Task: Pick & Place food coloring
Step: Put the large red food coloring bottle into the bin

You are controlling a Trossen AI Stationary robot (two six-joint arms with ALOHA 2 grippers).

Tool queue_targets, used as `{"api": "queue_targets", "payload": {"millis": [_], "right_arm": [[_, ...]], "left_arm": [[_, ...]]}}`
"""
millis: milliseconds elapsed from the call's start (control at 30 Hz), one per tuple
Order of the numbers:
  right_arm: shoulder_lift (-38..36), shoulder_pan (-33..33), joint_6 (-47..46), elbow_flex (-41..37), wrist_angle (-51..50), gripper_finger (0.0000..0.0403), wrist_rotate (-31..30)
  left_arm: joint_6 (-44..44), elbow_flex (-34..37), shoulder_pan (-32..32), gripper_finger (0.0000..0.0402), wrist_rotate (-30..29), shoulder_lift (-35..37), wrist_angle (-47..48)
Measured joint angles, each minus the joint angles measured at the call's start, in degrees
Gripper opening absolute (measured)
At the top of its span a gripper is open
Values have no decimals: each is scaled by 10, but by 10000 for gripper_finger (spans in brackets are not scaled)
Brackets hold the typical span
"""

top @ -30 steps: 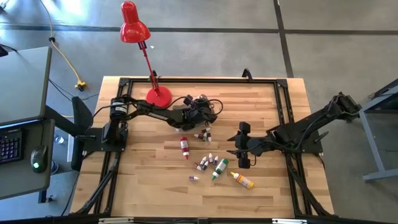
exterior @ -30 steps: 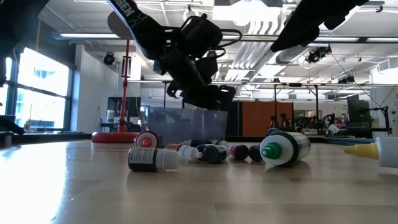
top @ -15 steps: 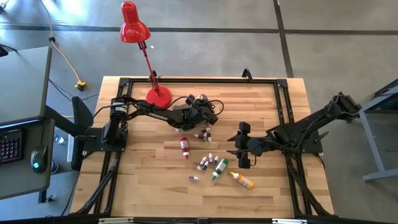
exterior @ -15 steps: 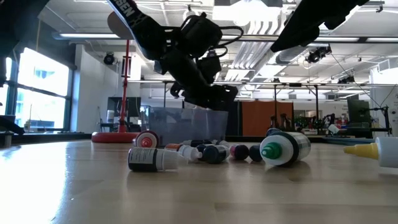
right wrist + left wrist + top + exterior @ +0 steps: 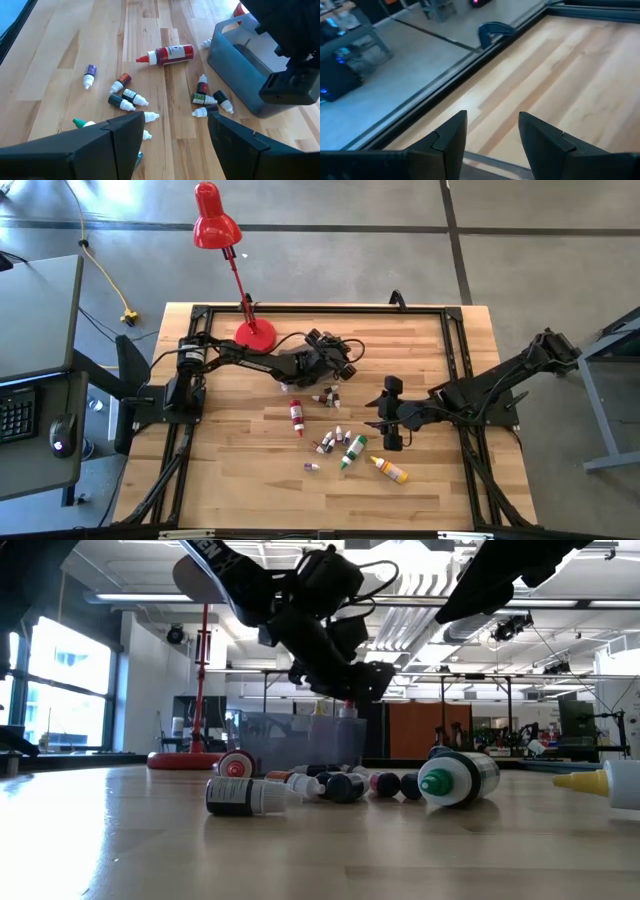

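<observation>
Several food coloring bottles lie on their sides on the wooden table: a red one [image 5: 296,417], a green one [image 5: 352,450], a yellow one [image 5: 390,470] and tiny white-capped ones [image 5: 131,96]. My left gripper [image 5: 343,360] is open and empty above the grey bin [image 5: 245,75], and its fingers [image 5: 452,132] frame only bare table. In the low view it hangs over the bin's rim [image 5: 300,720]. A small reddish thing [image 5: 347,707] shows just under it; I cannot tell what it is. My right gripper [image 5: 382,418] is open and empty, well above the table to the right of the bottles.
A red desk lamp stands with its base [image 5: 255,333] at the table's far left, beside the bin. A black frame [image 5: 450,310] runs round the table's edges. Bare wood lies near the front edge [image 5: 250,480] and at the far right [image 5: 420,340].
My left gripper has risen a little above the bin, shifted toward the table's right edge and tipped up from pointing downward to more level. My right arm has kept still, and the bottles on the table lie where they were.
</observation>
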State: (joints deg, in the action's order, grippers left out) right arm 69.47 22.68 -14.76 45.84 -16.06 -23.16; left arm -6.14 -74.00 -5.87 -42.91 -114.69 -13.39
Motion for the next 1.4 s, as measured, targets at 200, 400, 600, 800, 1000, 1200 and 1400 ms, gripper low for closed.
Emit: {"api": "queue_targets", "payload": {"millis": [200, 400, 600, 800, 1000, 1200, 1400], "right_arm": [[0, 0, 0, 0, 0, 216, 2], [0, 0, 0, 0, 0, 216, 2], [0, 0, -29, 0, -1, 216, -29], [0, -2, -29, 0, -8, 216, -70], [0, -2, -28, 0, -8, 216, -65], [0, -2, -28, 0, -6, 216, -64], [0, -2, -28, 0, -5, 216, -53]], "left_arm": [[0, -1, 7, 175, 33, 0, -2], [1, -3, 15, 175, 43, 25, 8], [29, -2, 20, 175, 141, 122, 103], [5, -3, 28, 175, 258, 260, 330], [71, -3, 66, 175, 465, 311, 511], [174, 0, 140, 175, 518, 266, 556], [268, -2, 199, 175, 516, 189, 531]]}}
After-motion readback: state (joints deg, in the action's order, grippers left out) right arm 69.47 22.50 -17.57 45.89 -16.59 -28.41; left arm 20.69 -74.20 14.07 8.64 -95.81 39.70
